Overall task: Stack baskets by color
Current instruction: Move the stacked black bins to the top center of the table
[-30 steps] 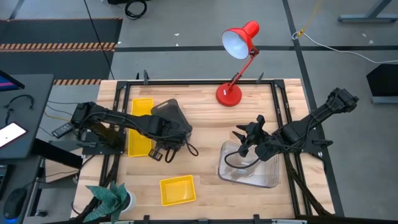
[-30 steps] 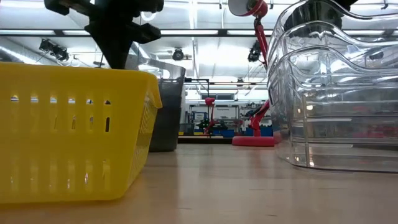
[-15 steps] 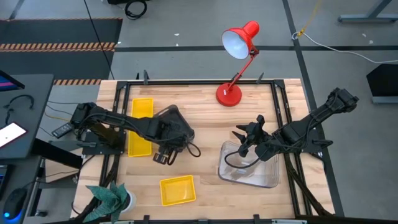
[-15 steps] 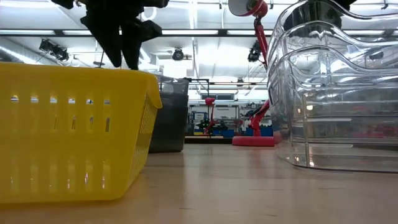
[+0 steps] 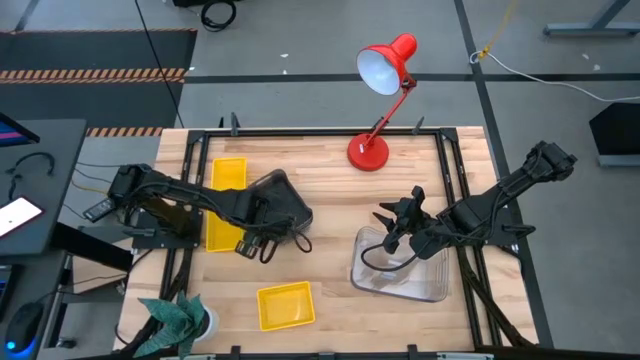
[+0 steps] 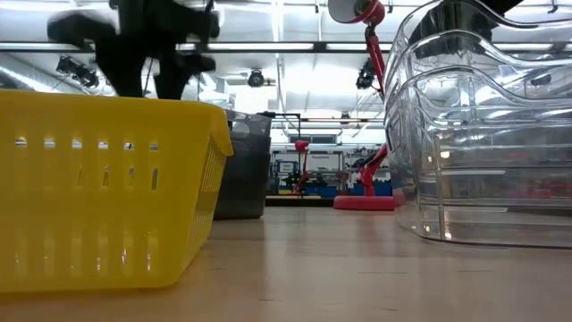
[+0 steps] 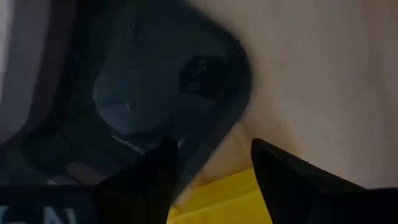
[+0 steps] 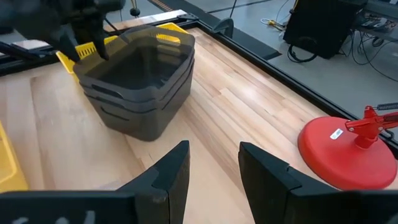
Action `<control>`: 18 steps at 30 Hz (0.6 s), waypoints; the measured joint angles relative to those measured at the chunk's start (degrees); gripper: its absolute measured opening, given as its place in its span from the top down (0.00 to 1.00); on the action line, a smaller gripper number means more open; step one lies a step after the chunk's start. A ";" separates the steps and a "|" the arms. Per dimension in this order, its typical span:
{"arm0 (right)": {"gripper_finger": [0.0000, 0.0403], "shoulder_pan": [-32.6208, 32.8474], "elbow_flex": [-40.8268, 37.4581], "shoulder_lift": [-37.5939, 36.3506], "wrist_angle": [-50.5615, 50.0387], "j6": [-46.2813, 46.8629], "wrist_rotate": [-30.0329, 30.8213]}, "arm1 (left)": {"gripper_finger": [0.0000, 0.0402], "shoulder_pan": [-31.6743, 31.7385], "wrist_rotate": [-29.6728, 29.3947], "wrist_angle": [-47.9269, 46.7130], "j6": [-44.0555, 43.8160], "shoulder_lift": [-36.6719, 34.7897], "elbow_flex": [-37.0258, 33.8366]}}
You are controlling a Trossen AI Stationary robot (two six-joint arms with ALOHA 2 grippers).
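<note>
A stack of dark grey baskets [image 5: 287, 200] stands left of the table's middle, beside a yellow basket [image 5: 228, 172] that lies along the left edge. My left gripper [image 5: 253, 247] is open, pointing down over the grey stack's near left corner [image 7: 205, 124], with the yellow basket [image 7: 224, 199] showing between its fingers. Another yellow basket [image 5: 285, 305] sits near the front edge. Nested clear baskets [image 5: 405, 280] stand on the right. My right gripper [image 5: 392, 228] hovers open over their far left side, its fingers [image 8: 168, 168] holding nothing.
A red desk lamp stands on its round base [image 5: 367, 152] at the far edge, its head reaching beyond the table. A green plant [image 5: 175, 318] sits at the near left corner. Bare wood lies between the grey stack and the clear baskets.
My left gripper has opened and let go of the top grey basket, which has come to rest level in the grey stack. It has since shifted a little toward the table's left edge.
</note>
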 joint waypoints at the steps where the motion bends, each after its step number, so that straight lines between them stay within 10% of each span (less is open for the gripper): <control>1: 0.64 -0.01 -0.05 0.00 0.10 -0.01 0.06 | 0.48 0.02 -1.66 0.51 0.46 -0.23 -1.68; 7: 0.64 -1.32 -0.01 0.00 2.36 -1.70 -0.46 | 0.51 0.09 -12.72 5.68 6.72 -0.51 -7.86; 18: 0.64 -1.64 -0.03 0.00 3.50 -3.19 -0.83 | 0.57 1.72 -13.75 20.00 16.97 -0.53 -10.92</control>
